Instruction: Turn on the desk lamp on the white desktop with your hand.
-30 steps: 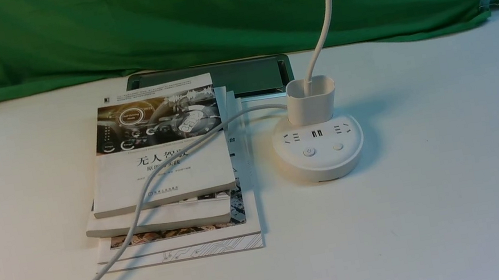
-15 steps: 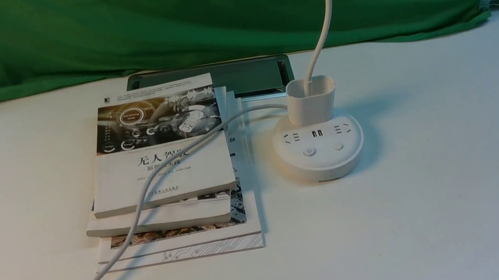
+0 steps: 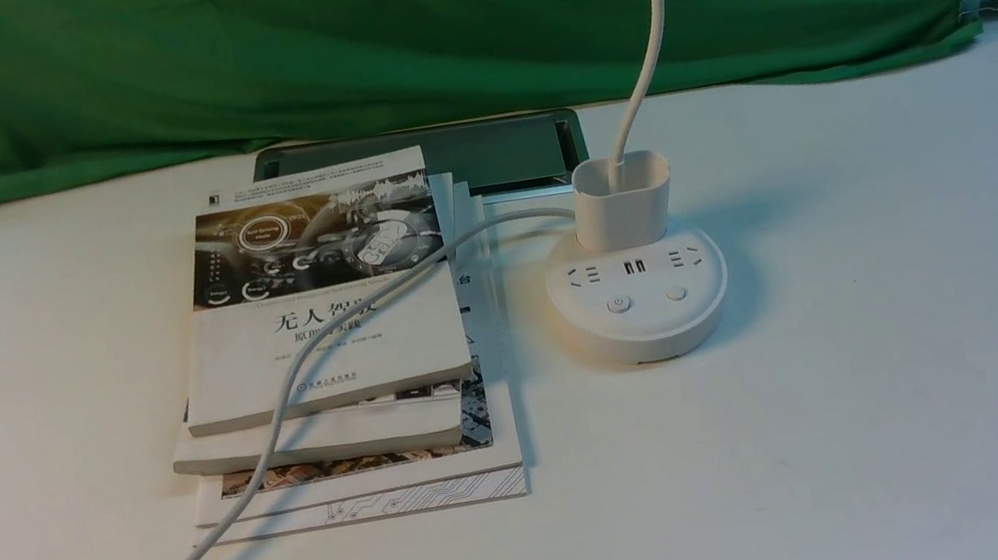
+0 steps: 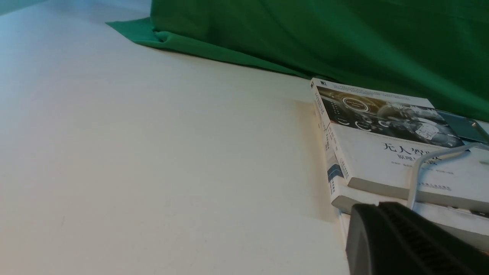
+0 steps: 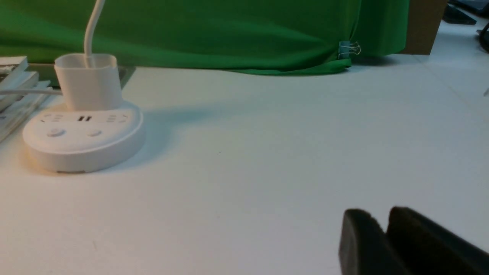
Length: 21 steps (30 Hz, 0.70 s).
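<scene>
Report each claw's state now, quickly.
Left claw: holds nothing; closed.
Right claw: holds nothing; open or closed cannot be told.

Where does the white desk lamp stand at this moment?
In the front view, the white plastic desk lamp stands on the matte white desktop right of centre, just right of the stack of books, in front of the green cloth.

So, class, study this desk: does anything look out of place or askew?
The white cord of the desk lamp trails diagonally across the top book instead of running round the stack. The lower books jut out unevenly beneath it, toward the camera and the right. Nothing looks spilled or damaged.
</scene>
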Tool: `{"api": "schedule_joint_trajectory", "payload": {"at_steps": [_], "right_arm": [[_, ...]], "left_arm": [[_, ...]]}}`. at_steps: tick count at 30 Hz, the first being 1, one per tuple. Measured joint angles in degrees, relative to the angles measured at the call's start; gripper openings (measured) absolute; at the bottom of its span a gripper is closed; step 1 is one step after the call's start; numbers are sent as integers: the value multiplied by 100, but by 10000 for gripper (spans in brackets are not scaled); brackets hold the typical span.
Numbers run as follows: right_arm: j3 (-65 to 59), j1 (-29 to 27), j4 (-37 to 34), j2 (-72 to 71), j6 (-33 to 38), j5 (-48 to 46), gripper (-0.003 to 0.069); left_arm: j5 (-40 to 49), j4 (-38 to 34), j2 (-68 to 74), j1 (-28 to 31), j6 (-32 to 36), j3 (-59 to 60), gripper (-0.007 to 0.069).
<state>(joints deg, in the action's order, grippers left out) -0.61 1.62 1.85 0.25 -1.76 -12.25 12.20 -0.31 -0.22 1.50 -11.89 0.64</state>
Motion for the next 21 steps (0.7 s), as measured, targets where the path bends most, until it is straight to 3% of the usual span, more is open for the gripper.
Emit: {"api": "schedule_joint_trajectory", "payload": {"at_steps": [21], "right_arm": [[0, 0, 0, 0, 0, 0, 211]], "left_arm": [[0, 31, 0, 0, 0, 0, 21]]}}
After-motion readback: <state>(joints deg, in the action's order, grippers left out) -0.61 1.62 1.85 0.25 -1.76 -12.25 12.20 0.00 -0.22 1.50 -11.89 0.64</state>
